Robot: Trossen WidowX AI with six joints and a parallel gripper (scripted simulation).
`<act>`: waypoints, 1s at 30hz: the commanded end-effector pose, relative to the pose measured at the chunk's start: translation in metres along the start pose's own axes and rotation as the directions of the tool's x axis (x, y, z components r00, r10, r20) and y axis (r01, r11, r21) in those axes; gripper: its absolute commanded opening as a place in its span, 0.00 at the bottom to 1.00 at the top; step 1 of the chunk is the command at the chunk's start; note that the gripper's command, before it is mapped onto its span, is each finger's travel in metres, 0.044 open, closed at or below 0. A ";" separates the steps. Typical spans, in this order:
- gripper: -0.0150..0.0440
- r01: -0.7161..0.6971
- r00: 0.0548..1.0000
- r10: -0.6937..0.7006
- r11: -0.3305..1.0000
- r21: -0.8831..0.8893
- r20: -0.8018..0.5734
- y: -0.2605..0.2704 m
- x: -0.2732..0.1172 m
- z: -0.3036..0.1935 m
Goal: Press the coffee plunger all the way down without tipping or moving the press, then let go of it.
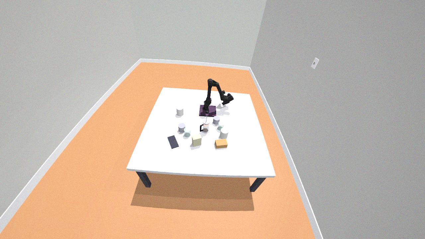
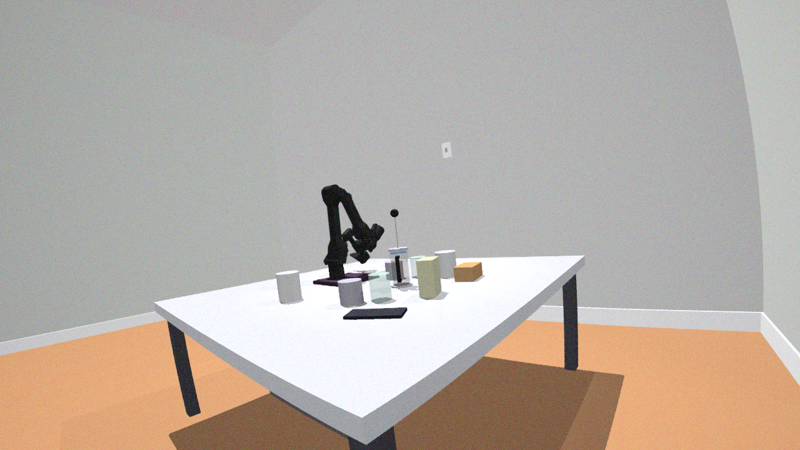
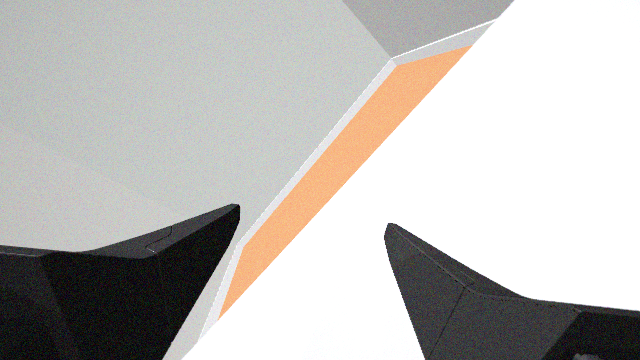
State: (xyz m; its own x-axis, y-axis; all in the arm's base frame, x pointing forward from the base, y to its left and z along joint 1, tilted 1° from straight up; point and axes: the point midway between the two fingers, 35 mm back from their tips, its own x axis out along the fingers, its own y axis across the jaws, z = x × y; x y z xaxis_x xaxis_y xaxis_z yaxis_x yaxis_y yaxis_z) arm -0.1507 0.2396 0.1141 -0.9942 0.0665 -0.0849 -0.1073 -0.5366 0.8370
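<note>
The coffee press [image 2: 399, 269] stands upright mid-worktop [image 2: 503, 290], a glass body with a dark handle, its thin rod raised high and topped by a black knob [image 2: 394, 212]; cylinders and a cream box [image 2: 427, 277] crowd close around it, while the near edge of the worktop lies open; the hand [image 2: 366, 246] hangs wide apart, holding nothing, beside the base and away from the knob; the wrist view shows only both fingertips against worktop edge and floor.

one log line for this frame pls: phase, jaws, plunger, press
phase: pre-approach | gripper: jaws open, holding nothing, off to the side of the press | plunger knob: fully raised, untouched | French press: upright on table
</note>
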 end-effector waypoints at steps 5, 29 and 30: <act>1.00 0.100 0.993 -0.098 0.994 -0.036 0.067 -0.010 -0.017 0.019; 1.00 0.826 0.040 -0.872 0.304 0.475 0.488 0.019 -0.348 0.100; 1.00 0.821 -0.021 -0.880 0.255 0.510 0.475 0.027 -0.362 0.096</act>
State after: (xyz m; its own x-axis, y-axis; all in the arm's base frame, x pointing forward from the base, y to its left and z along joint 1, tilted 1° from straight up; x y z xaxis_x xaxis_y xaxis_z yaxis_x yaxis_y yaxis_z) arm 0.1599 0.3101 0.1973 -0.0937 0.8862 -0.4537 -0.8533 0.1633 0.4952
